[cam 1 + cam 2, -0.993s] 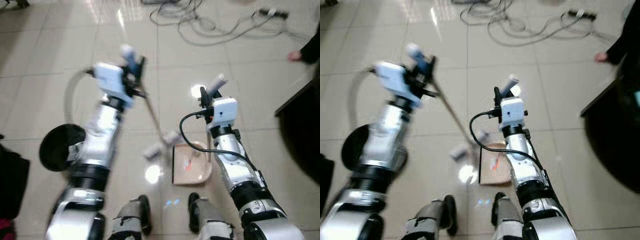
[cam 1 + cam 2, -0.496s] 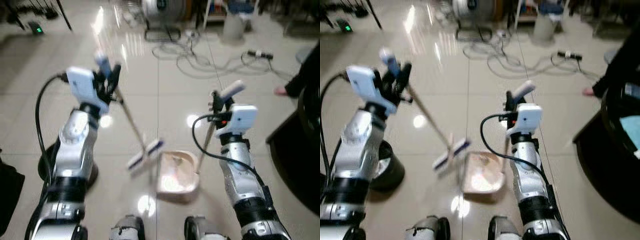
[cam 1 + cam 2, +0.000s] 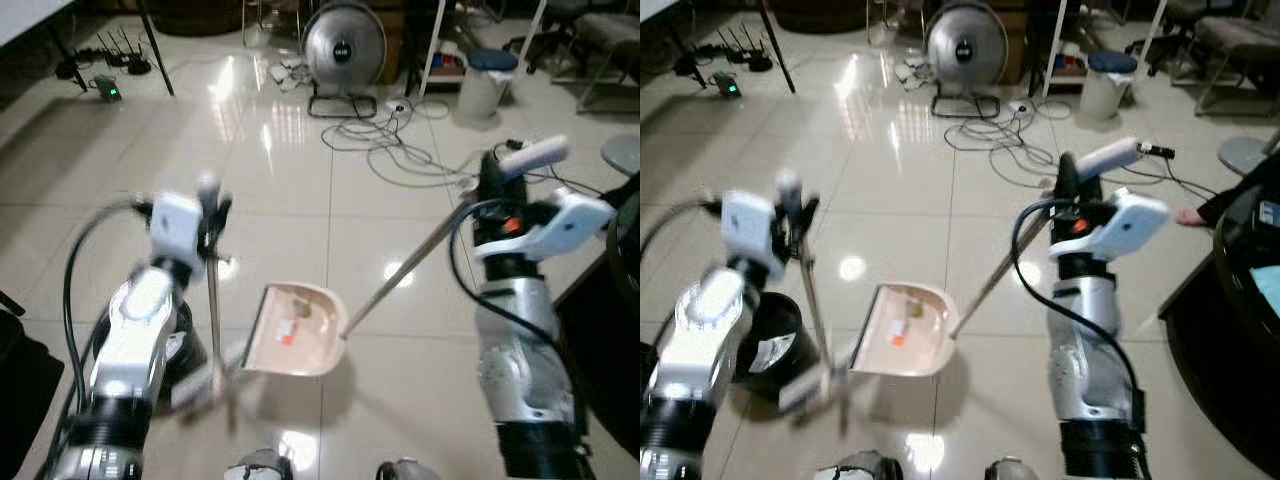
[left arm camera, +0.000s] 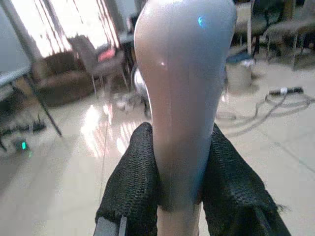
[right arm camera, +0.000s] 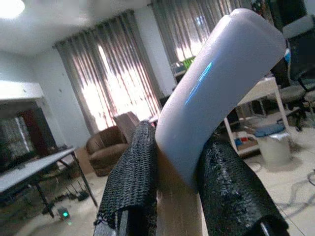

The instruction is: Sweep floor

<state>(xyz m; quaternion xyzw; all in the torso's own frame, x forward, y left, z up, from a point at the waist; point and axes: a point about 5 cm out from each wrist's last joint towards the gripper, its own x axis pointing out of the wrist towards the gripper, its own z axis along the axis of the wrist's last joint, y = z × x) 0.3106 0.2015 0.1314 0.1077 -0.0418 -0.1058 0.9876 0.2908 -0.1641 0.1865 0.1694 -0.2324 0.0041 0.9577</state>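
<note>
Broom (image 3: pixel 213 300) hangs near-vertical, pinched by left gripper (image 3: pixel 210 215), its head at nine o'clock of dustpan (image 3: pixel 295 330), whose handle right gripper (image 3: pixel 492 190) clamps.

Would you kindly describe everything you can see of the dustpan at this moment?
The dustpan is a pale beige, plastic-looking scoop on a long thin handle that slants up to the robot's right end effector, whose black fingers are closed around its pale grey grip. The pan is low over the glossy tiled floor, ahead of the robot's feet, with its open mouth towards the broom on the robot's left. A few small scraps, one orange, lie inside it. Whether it touches the floor cannot be told.
</note>
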